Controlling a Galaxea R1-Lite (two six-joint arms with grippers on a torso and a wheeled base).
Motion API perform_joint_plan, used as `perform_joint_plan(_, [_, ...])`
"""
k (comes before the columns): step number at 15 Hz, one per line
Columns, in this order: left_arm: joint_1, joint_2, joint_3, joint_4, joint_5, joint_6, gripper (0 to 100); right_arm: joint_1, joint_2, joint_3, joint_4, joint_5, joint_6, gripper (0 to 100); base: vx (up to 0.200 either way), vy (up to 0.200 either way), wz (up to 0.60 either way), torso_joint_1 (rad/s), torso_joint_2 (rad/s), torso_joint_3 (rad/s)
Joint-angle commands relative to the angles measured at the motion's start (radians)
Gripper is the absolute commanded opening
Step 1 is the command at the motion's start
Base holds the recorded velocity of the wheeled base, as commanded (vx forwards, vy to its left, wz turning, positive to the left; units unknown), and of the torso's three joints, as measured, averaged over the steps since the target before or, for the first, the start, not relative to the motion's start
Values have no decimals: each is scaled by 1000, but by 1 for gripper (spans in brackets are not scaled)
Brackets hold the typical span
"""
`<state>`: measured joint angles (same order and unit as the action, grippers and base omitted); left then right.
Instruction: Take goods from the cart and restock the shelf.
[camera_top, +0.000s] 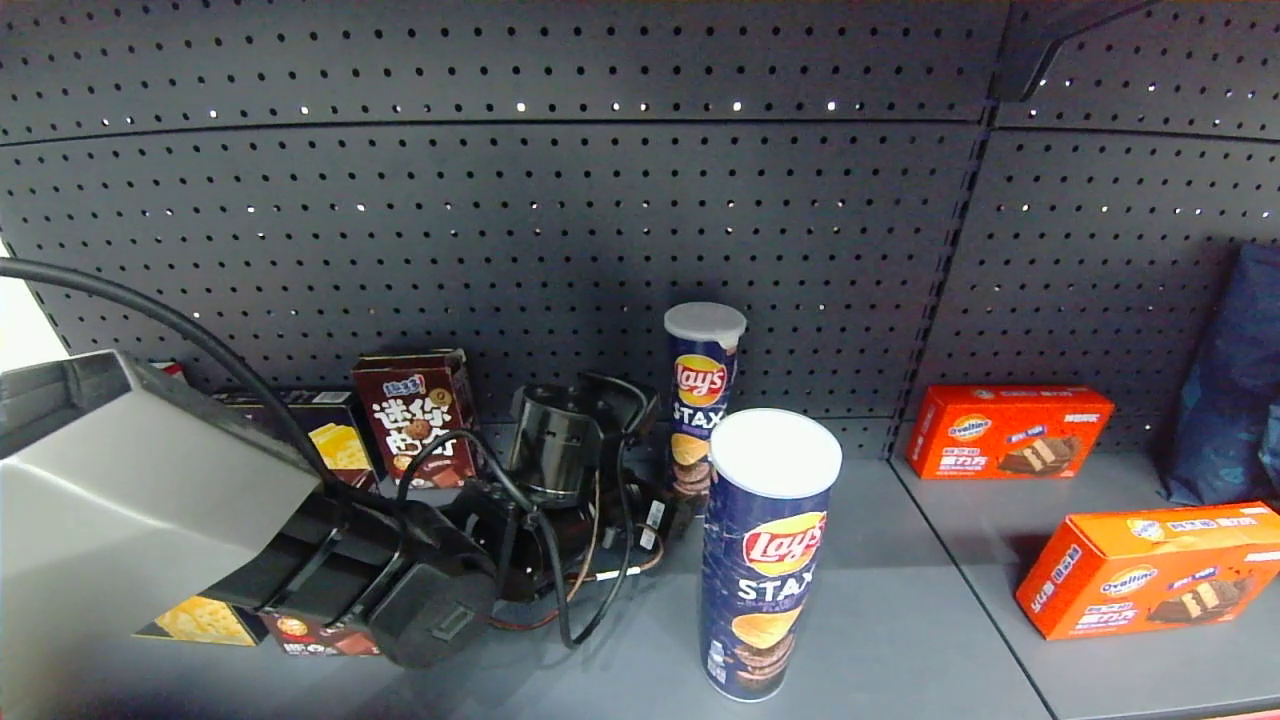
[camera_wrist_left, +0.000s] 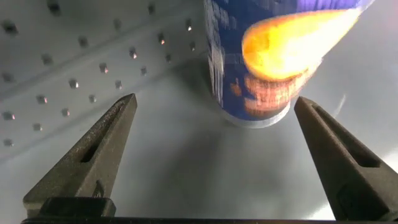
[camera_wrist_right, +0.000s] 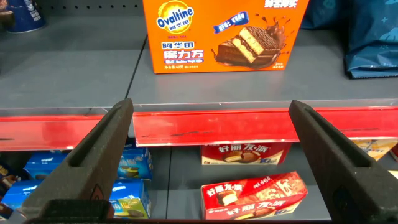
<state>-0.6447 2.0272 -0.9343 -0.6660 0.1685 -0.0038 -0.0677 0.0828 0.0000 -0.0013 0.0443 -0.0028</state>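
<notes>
— What sits closest to you?
— My left gripper (camera_wrist_left: 214, 98), fingers spread wide and holding nothing. Just past the tips stands the rear chip can (camera_wrist_left: 267, 56); neither finger touches it.
— How is that can set?
— Upright, long axis vertical, clear lid on top, near the back edge of the shelf (camera_top: 900, 640), close to the pegboard (camera_top: 500, 230). The front chip can (camera_top: 765, 560) stands upright too, white lid on, nearer the front edge. I cannot see inside either.
— What crowds them?
— A brown biscuit box (camera_top: 415, 415) and a yellow cracker box (camera_top: 335, 445) by the back edge on my left. In the next bay lie two closed orange boxes (camera_top: 1005, 430), with a dark blue bag (camera_top: 1230, 380) at the right edge.
— Your other tool?
— My right gripper (camera_wrist_right: 210, 104) is spread apart and empty, facing the red strip (camera_wrist_right: 211, 127) along a shelf's front edge.
</notes>
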Motion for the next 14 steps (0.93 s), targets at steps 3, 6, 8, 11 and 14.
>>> perform_joint_plan(3, [-1,-122,63,-1,0,4,100,0,2,0,0,0,0,100,0,0,0,0,0,0])
perform_joint_plan(6, [5,-271,61,6,17,58,100,0,2,0,0,0,0,100,0,0,0,0,0,0])
perform_joint_plan(8, [22,-358,63,9,17,122,100,0,2,0,0,0,0,100,0,0,0,0,0,0])
perform_joint_plan(11, [25,-493,55,154,31,150,100,0,2,0,0,0,0,100,0,0,0,0,0,0])
perform_joint_plan(14, [-6,-610,64,258,78,150,100,0,2,0,0,0,0,100,0,0,0,0,0,0])
